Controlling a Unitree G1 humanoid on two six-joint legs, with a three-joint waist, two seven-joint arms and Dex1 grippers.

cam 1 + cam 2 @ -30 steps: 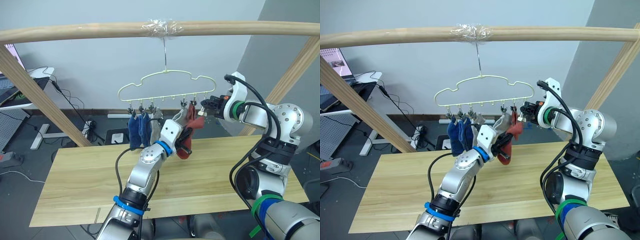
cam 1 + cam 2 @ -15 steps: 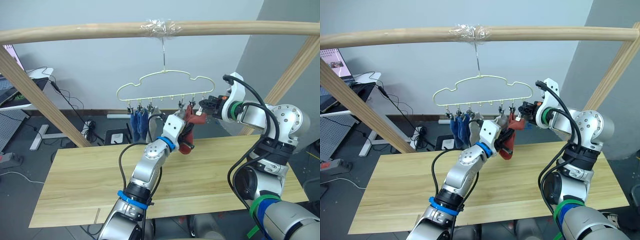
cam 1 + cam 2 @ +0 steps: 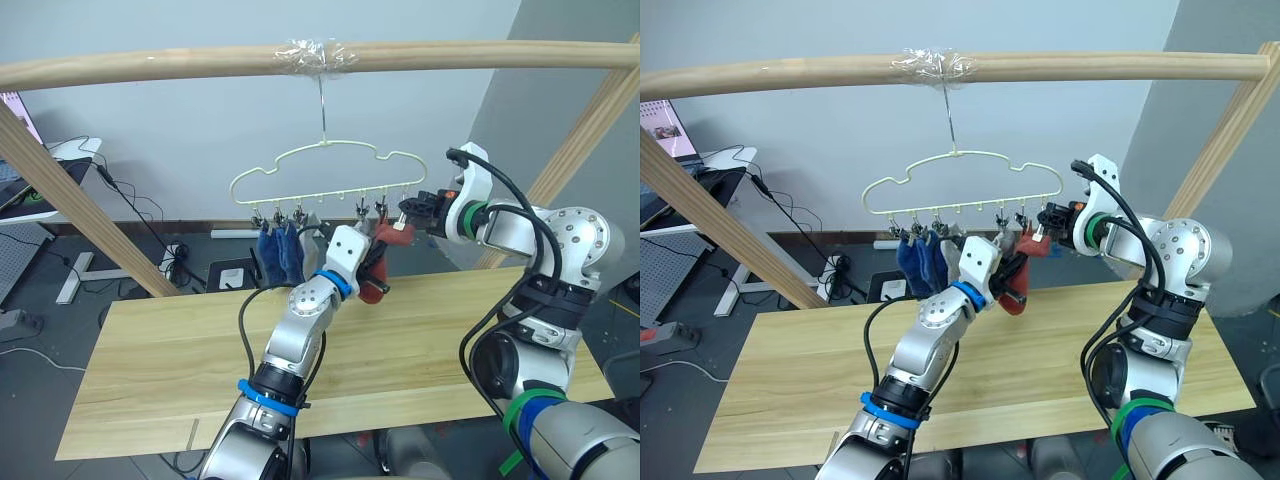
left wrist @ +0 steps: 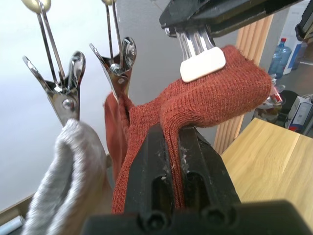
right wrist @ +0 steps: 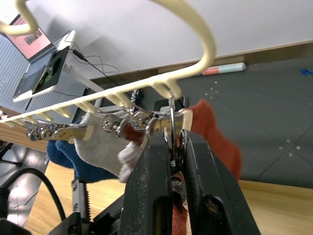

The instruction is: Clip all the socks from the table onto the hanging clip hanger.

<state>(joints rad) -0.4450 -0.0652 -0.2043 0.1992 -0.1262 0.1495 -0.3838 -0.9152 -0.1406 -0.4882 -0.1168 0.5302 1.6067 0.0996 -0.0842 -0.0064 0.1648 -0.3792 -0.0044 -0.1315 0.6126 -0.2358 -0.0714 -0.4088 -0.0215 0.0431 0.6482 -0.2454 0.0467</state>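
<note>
Left pincer (image 4: 171, 142) clamped on a rust-red sock (image 4: 205, 100), right pincer (image 5: 171, 142) squeezing the end metal clip (image 5: 172, 128) of the clip hanger (image 3: 320, 160), above the table (image 3: 170, 350).

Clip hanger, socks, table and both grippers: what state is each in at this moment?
Clip hanger: hooked on the pole.
Blue socks: clipped, hanging.
Rust-red sock: held up at the end clip.
Left gripper: shut on the rust-red sock.
Right gripper: squeezing the end clip.
Table: no socks visible.

Knit sock (image 4: 205, 98), shiny metal clips (image 4: 68, 93)
</note>
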